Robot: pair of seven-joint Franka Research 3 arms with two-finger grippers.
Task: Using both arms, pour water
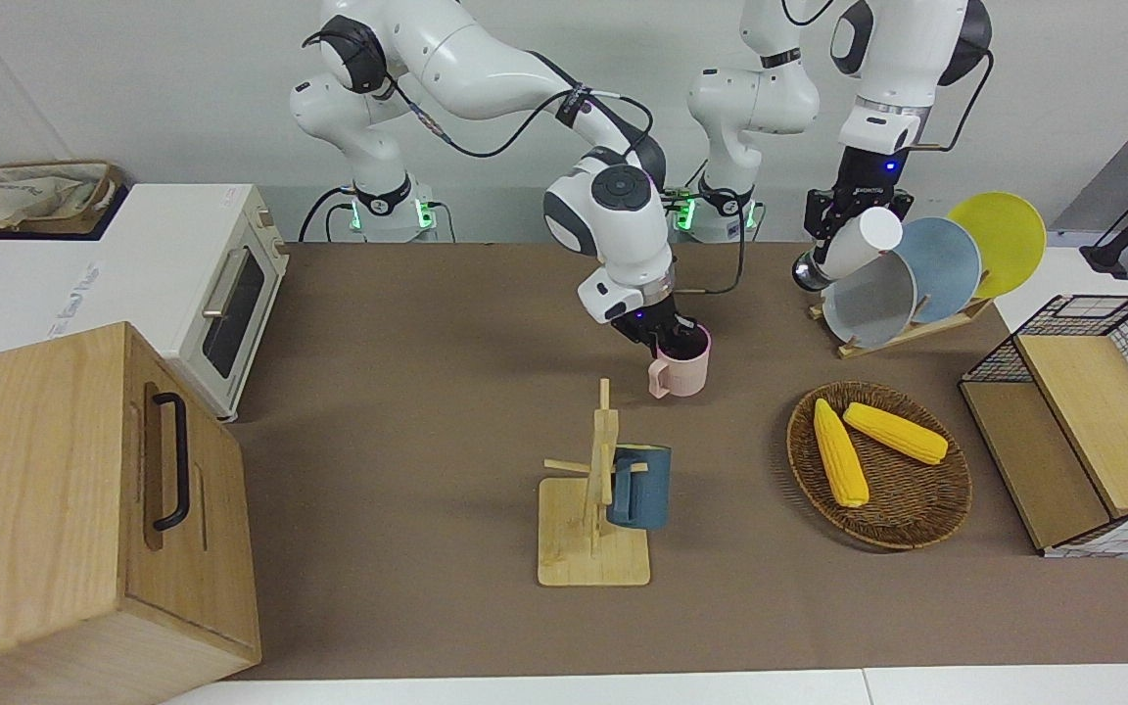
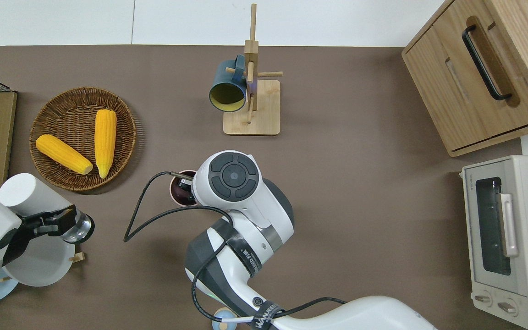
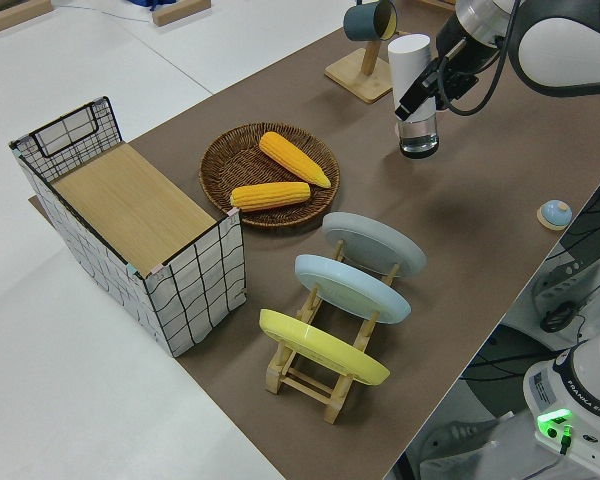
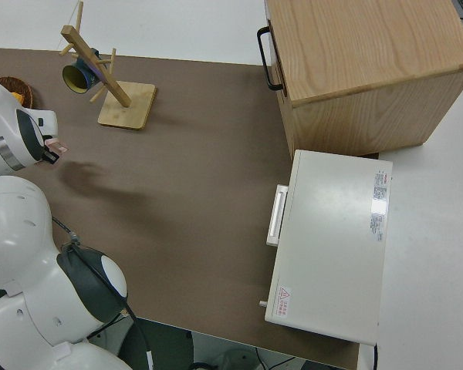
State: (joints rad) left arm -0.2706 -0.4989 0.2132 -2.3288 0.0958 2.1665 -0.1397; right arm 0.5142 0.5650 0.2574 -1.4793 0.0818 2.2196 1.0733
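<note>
Nearest the robots, the left hand (image 1: 830, 257) is clamped on a tilted white bottle (image 1: 863, 243) held in the air over the plate rack (image 1: 902, 333). Mid-desk (image 1: 427, 392), the right hand (image 1: 667, 343) grips the rim of a pink mug (image 1: 683, 370) held just above the desk. Farther out, a blue mug (image 1: 640, 487) hangs on a wooden stand (image 1: 593, 548), beside a basket (image 1: 916, 509) of corn (image 1: 839, 452).

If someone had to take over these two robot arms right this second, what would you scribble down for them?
Left gripper: shut on the white bottle, held up and tilted, near the plate rack.
Right gripper: fingers at the rim of the pink mug, which is held just above the table.
Done: bottle lifted.
Left: bring bottle and mug together, pour.
</note>
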